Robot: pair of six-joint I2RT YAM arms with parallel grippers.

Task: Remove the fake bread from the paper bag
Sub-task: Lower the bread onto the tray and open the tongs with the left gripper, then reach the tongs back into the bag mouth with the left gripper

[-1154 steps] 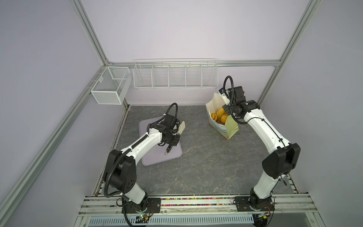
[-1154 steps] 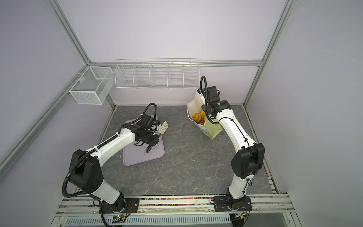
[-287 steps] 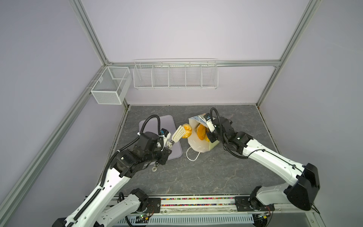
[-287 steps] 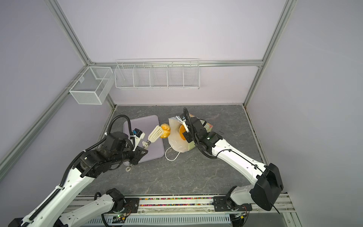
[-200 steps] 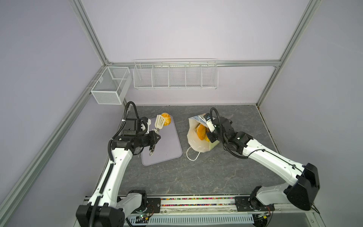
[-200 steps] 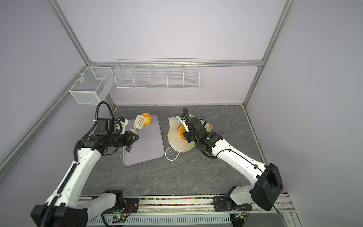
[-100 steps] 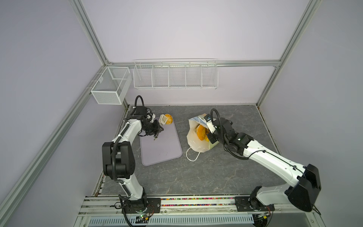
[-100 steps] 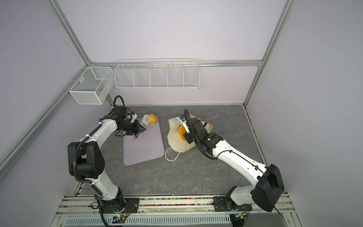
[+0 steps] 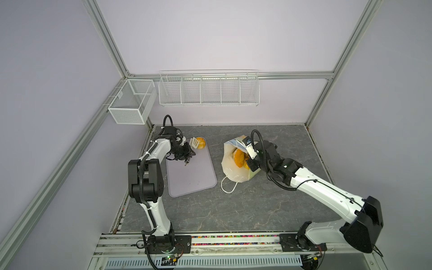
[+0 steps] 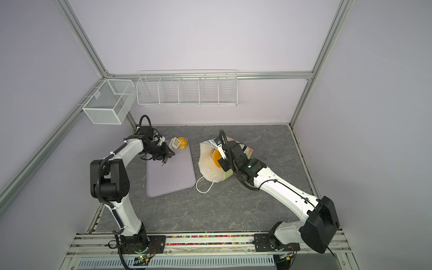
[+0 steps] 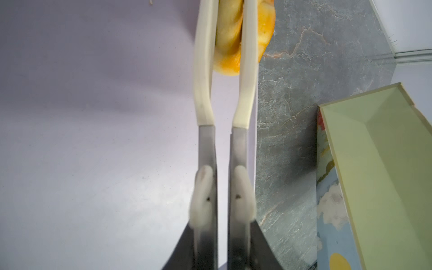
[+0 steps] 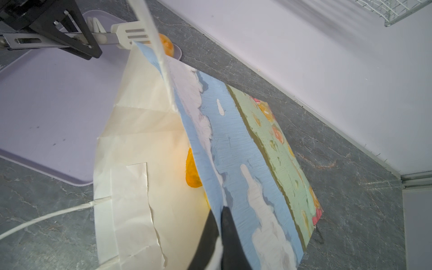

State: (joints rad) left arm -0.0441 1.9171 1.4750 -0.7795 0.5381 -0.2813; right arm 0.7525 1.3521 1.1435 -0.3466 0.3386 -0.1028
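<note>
Bun (image 9: 200, 142) between tongs (image 9: 193, 141) — right pincer (image 12: 218, 210) pinching bag (image 9: 230, 171) rim.

A glossy golden-orange toy bun (image 11: 228, 39) sits between the cream-tipped metal jaws, a lilac plastic tray (image 11: 93, 117) beneath them, a green-sided printed paper bag (image 11: 378, 175) beside their base.

Robot lab: alu-frame booth (image 9: 111, 42), wire racks (image 9: 208, 90)

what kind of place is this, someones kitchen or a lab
Probably a robot lab work cell, not a kitchen: an aluminium frame with plain walls boxes in the tabletop, and the left arm and right arm are bolted to a rail along its front edge.
</note>
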